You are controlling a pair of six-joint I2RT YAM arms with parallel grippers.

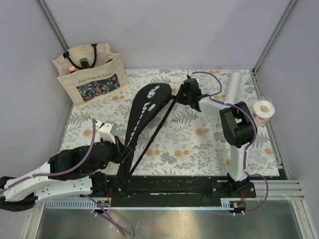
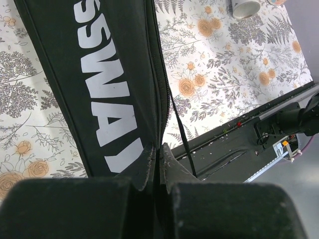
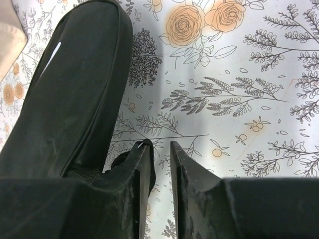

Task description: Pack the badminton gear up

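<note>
The badminton gear in view is a long black cover (image 1: 147, 102) lettered "CROSSWAY" (image 2: 109, 74) and a white tube (image 1: 233, 84). The cover lies slantwise on the floral mat, with its thin black strap (image 1: 154, 129) stretched alongside it. My left gripper (image 1: 121, 149) is shut on the cover's zip edge near its narrow end (image 2: 159, 149). My right gripper (image 1: 180, 94) hovers by the cover's wide end (image 3: 75, 89). Its jaws stand slightly apart (image 3: 160, 145), with the black strap between them. A black strap loop (image 3: 147, 145) rests against the outer side of the left fingertip.
A beige floral tote bag (image 1: 89, 74) stands at the back left. A pale tape roll (image 1: 262, 110) sits at the right edge, next to the tube. The tube's open end (image 2: 245, 7) shows in the left wrist view. A black rail (image 1: 169, 186) runs along the near edge.
</note>
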